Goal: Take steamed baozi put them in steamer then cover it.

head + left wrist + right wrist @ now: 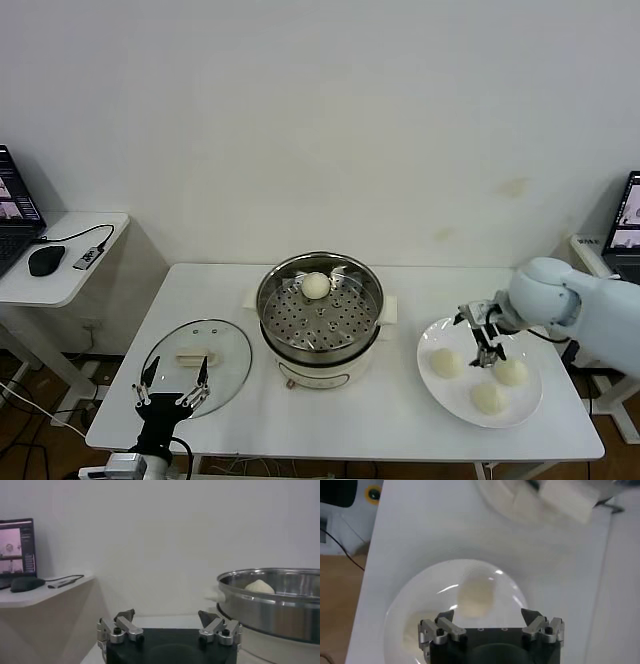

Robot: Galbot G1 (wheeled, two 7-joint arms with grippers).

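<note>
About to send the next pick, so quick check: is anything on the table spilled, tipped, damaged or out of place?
Nothing stands out. One baozi sits on the perforated tray in the steamer, three baozi lie on the white plate, and the glass cover lies flat on the table. The right gripper hovers open over the plate; the left gripper waits open by the cover.

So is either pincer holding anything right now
No. The right pincer hangs open above the plate; the left pincer is open by the lid.

White table [400, 420]: cover [197, 363], steamer [320, 318], plate [440, 385].
</note>
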